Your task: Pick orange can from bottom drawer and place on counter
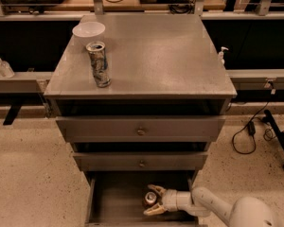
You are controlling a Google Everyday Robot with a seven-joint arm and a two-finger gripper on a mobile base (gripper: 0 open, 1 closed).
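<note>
The orange can stands upright in the open bottom drawer, near its middle, its silver top showing. My gripper reaches into the drawer from the right, low at the frame's bottom. Its pale fingers are spread, one on the far side and one on the near side of the can. I cannot tell whether they touch it. The counter is the grey top of the cabinet above.
A tall patterned can and a white bowl stand on the counter's left side. Two shut drawers with knobs overhang the bottom drawer. My arm enters from the lower right. Cables lie on the floor at right.
</note>
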